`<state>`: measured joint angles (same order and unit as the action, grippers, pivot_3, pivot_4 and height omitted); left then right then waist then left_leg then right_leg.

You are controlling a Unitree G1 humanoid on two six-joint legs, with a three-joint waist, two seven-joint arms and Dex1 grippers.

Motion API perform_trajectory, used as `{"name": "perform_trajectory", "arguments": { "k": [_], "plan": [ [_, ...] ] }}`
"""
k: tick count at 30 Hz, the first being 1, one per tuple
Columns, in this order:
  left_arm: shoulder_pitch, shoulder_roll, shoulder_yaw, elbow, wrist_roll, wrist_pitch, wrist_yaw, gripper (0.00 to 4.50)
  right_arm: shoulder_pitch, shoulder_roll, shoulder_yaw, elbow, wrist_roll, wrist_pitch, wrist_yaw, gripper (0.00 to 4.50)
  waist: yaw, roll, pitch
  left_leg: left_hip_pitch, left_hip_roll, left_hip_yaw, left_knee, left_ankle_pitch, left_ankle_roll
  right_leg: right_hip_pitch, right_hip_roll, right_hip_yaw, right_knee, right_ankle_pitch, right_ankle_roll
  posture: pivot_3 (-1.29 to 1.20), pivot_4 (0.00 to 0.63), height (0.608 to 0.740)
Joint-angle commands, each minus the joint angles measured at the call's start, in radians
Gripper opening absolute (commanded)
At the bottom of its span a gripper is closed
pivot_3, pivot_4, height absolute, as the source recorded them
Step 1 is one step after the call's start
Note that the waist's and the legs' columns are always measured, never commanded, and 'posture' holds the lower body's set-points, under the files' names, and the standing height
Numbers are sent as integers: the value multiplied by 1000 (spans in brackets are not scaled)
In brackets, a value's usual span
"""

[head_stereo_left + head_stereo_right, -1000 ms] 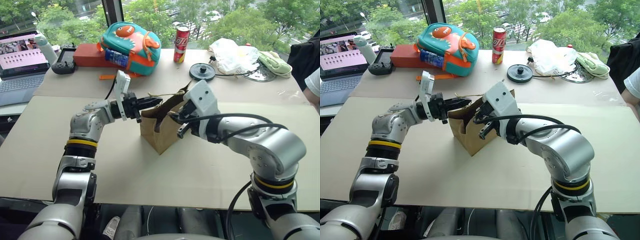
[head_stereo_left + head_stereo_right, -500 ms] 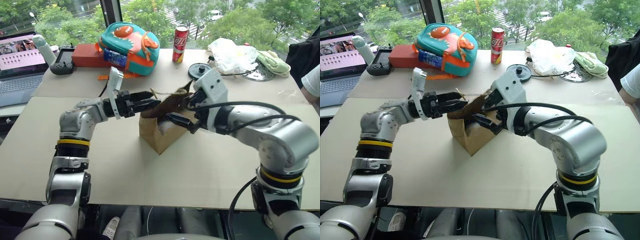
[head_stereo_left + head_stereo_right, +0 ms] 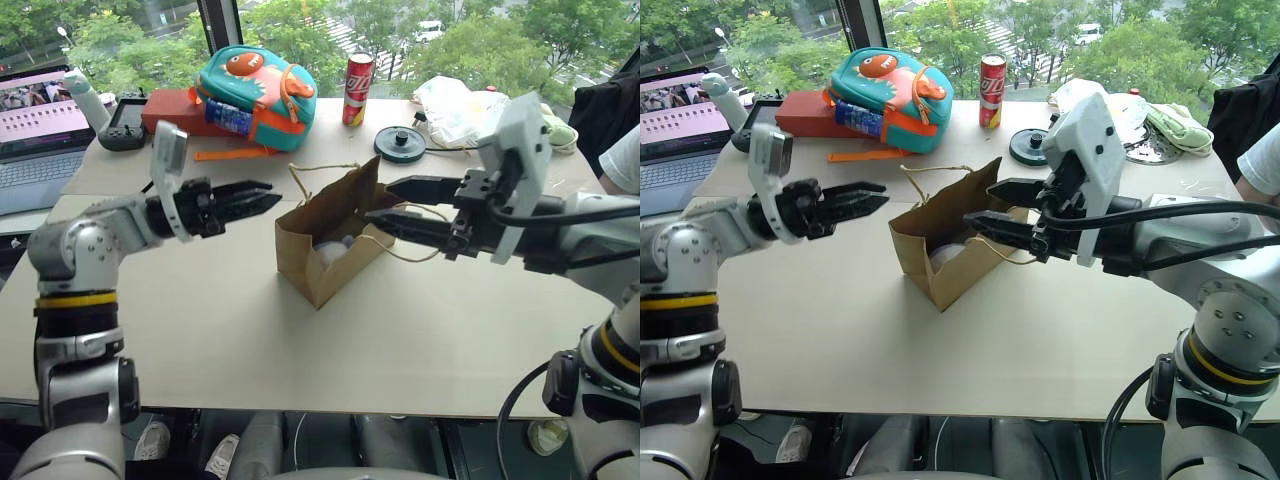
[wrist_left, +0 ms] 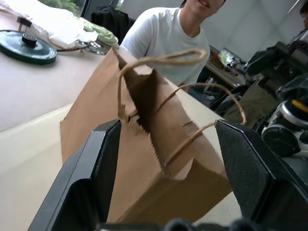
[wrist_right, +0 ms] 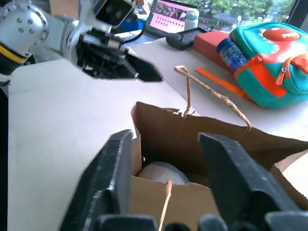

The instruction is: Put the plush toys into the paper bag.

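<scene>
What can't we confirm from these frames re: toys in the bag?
- Bag contents: paper bag walls hide most of the inside. Head views show a pale rounded shape; right wrist view shows its top, the front wall hiding the rest.
- Red toy: cannot tell if it is in the bag; the walls would hide it.
- Left wrist view: bag seen from outside, with a little of the inner wall, no toy visible.
- Left hand and right hand open, empty.

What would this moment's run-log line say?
bag: upright, open | grey toy: inside bag | left hand: open, empty, beside bag | right hand: open, empty, over bag
</scene>
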<state>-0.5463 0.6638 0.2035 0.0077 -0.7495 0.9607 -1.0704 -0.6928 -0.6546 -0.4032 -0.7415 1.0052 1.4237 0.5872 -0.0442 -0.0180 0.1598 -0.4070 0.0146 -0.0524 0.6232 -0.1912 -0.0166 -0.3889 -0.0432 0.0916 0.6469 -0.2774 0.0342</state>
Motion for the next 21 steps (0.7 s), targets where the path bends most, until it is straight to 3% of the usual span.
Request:
{"name": "perform_trajectory", "arguments": {
  "k": [1, 3, 7, 11, 15, 21],
  "plan": [
    [33, -10, -9, -34, 28, -83, 17, 3338, 69, -23, -24, -61, 120, -29, -5, 592, 4, 0, 0, -1, 0, 0, 0, 0, 0, 0, 0, 0, 0, 0, 0, 0, 150, 739],
    [41, -11, -23, -33, 47, -122, 15, 3338, 119, -53, 9, -82, 125, -41, -4, 51, 12, 0, 0, -2, 0, -1, 2, 0, 0, 0, 0, -1, 0, 0, 0, 0, 150, 739],
    [41, -17, -58, -23, 87, -193, 8, 3338, 200, -92, 115, -137, 107, -78, -26, 51, 12, 0, 0, -1, -1, 1, 2, 0, 0, 1, -1, 1, -1, 0, 0, 0, 150, 739],
    [28, -23, -72, -12, 90, -216, 2, 3338, 221, -98, 317, -149, -45, -116, -129, 51, 2, 0, 0, -1, 0, 1, 2, 0, 0, 0, 0, 1, -1, 0, 0, 0, 150, 739],
    [22, -24, -87, 2, 92, -229, -7, 3338, 203, -62, 497, -87, -212, -170, -225, 51, -1, 0, 0, -1, 0, 1, 2, 0, 0, 0, 1, 1, 0, 0, 1, 0, 150, 739],
    [16, -17, -110, 5, 92, -237, -33, 3338, 119, 71, 611, 44, -348, -229, -292, 51, 0, -1, 0, -1, 0, 1, 2, 0, 0, -1, 1, 1, 0, 0, 0, 0, 150, 739]
  ]
}}
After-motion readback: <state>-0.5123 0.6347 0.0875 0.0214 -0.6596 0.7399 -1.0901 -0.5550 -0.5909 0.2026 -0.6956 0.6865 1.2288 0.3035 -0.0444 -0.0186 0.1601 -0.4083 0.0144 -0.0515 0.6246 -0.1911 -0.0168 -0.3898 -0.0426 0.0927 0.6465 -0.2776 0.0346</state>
